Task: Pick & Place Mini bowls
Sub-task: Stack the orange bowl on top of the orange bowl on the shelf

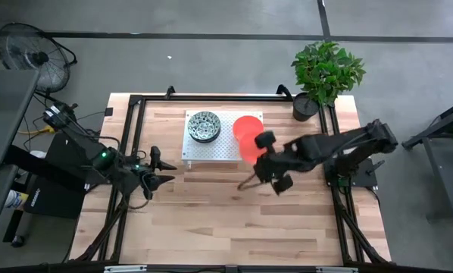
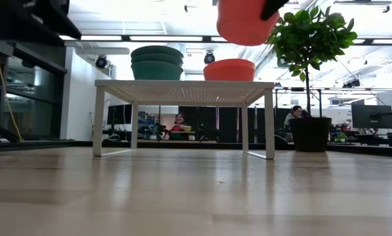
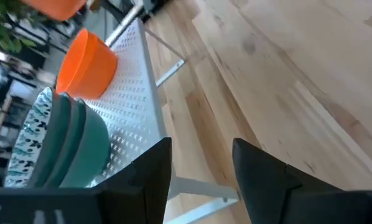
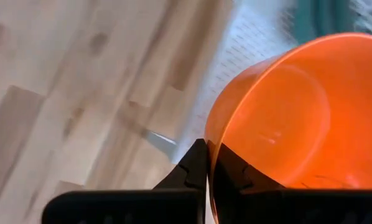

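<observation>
Gripping an orange bowl (image 4: 285, 118) by its rim, right gripper (image 4: 208, 163) clenched above the white rack (image 1: 223, 152). Left gripper (image 3: 201, 171) released, beside rack.

The lifted orange bowl (image 2: 247, 21) is cut off by the low view's top edge.

Held bowl (image 4: 285, 118): plain orange-red. Bowl on rack (image 2: 229, 69): orange-red. Stacked bowls (image 1: 204, 126): speckled green-and-white inside, green outside. Perforated rack (image 1: 219, 152): white. Worktop (image 1: 226, 220): pale wood. Fingers (image 4: 201, 165): black.
</observation>
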